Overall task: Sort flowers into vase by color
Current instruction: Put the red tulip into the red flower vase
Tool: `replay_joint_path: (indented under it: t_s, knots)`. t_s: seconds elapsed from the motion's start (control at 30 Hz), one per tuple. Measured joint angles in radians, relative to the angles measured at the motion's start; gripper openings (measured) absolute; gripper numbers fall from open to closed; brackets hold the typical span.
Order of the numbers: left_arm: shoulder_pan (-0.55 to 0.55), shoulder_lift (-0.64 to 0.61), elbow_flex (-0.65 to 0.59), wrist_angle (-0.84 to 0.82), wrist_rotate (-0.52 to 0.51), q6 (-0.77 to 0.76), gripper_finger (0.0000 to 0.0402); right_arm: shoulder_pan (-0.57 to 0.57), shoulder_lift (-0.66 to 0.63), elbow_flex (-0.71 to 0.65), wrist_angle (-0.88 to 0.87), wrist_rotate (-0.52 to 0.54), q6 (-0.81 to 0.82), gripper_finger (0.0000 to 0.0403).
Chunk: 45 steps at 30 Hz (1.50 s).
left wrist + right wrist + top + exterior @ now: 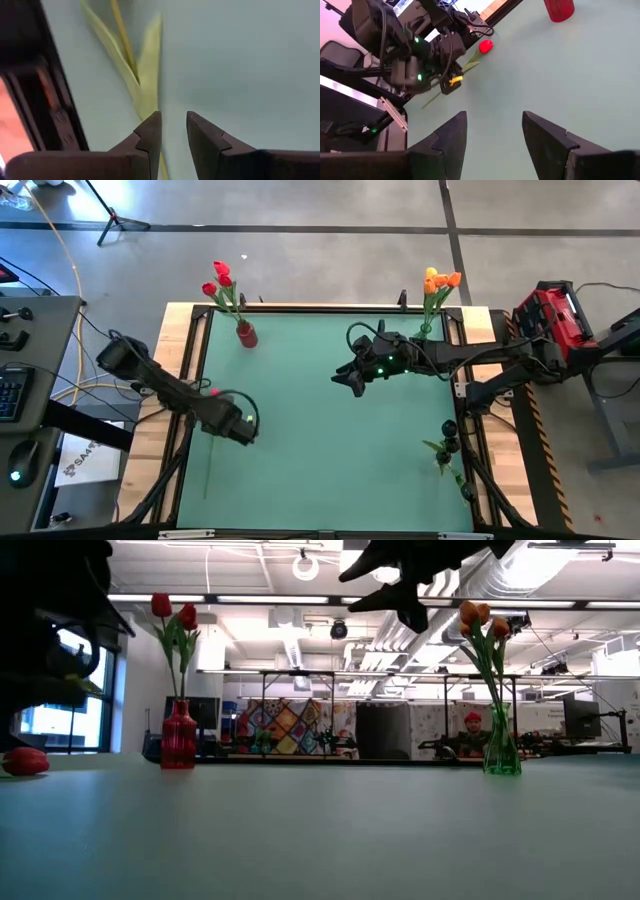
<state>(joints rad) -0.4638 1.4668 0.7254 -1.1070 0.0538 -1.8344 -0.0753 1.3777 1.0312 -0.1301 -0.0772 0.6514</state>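
A red tulip lies flat on the green table near its left edge, with its head (213,391) toward the far side and its stem (206,475) running toward the near edge. It also shows in the right wrist view (486,46) and the low view (25,761). My left gripper (238,428) is low over the stem's leafy middle (145,85), fingers a little apart (172,135). My right gripper (347,380) is open and empty, high above the table's middle (495,135). A red vase (246,335) holds red tulips. A green vase (425,330) holds orange tulips. My left gripper comes down on the red tulip's stem from above, just below the leaves (148,111). The stem runs along the inner edge of one finger (150,135) and shows again low in the gap (162,167). I cannot tell whether the fingers touch it. The tulip lies flat on the table.
Another flower's green leaves and stem (447,455) lie at the table's right edge. Wooden borders (175,360) frame the mat. The two vases stand at the far edge, left and right. A red case (550,315) sits beyond the right side.
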Motion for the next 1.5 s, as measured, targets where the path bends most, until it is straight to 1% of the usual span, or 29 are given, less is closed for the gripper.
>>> replay_joint_path:
  t_s: [0.1, 0.2, 0.4, 0.5, 0.6, 0.77, 0.87, 0.97, 1.07, 1.2, 1.37, 1.5]
  knots:
    - [-0.040, 0.025, 0.000, 0.086, 0.056, -0.048, 0.0076, 0.000, 0.000, 0.000, -0.001, 0.002, -0.001, 0.0178]
    - [-0.089, 0.027, 0.000, 0.154, 0.087, -0.108, 0.0076, -0.006, 0.000, 0.000, -0.005, 0.001, -0.003, 0.0178]
    - [-0.194, 0.027, 0.000, 0.139, 0.170, -0.240, 0.0076, -0.023, 0.000, 0.001, -0.009, -0.013, -0.046, 0.0178]
    - [-0.235, 0.027, 0.000, 0.138, 0.174, -0.312, 0.0076, -0.037, 0.000, 0.001, -0.010, -0.014, -0.049, 0.0178]
    - [-0.262, 0.027, -0.004, 0.142, 0.155, -0.367, 0.0076, -0.055, 0.000, 0.001, -0.010, -0.029, -0.050, 0.0178]
    - [-0.255, 0.027, -0.032, 0.153, 0.137, -0.364, 0.0076, -0.079, 0.000, 0.001, -0.010, -0.049, -0.049, 0.0178]
    - [-0.249, 0.023, -0.062, 0.185, 0.132, -0.363, 0.0076, -0.086, 0.000, 0.001, -0.010, -0.050, -0.049, 0.0178]
    - [-0.247, 0.016, -0.091, 0.225, 0.105, -0.334, 0.0076, -0.089, 0.000, 0.001, -0.010, -0.051, -0.049, 0.0178]
    - [-0.237, 0.005, -0.100, 0.237, 0.096, -0.327, 0.0076, -0.090, 0.000, 0.001, -0.010, -0.051, -0.049, 0.0178]
    - [-0.238, -0.023, -0.104, 0.245, 0.056, -0.309, 0.0075, -0.095, 0.000, 0.001, -0.009, -0.050, -0.049, 0.0178]
    - [-0.251, -0.044, -0.104, 0.248, -0.014, -0.309, 0.0052, -0.109, 0.000, 0.001, -0.008, -0.050, -0.049, 0.0178]
    - [-0.252, -0.046, -0.102, 0.247, -0.026, -0.303, 0.0024, -0.116, 0.000, 0.001, -0.007, -0.049, -0.049, 0.0178]
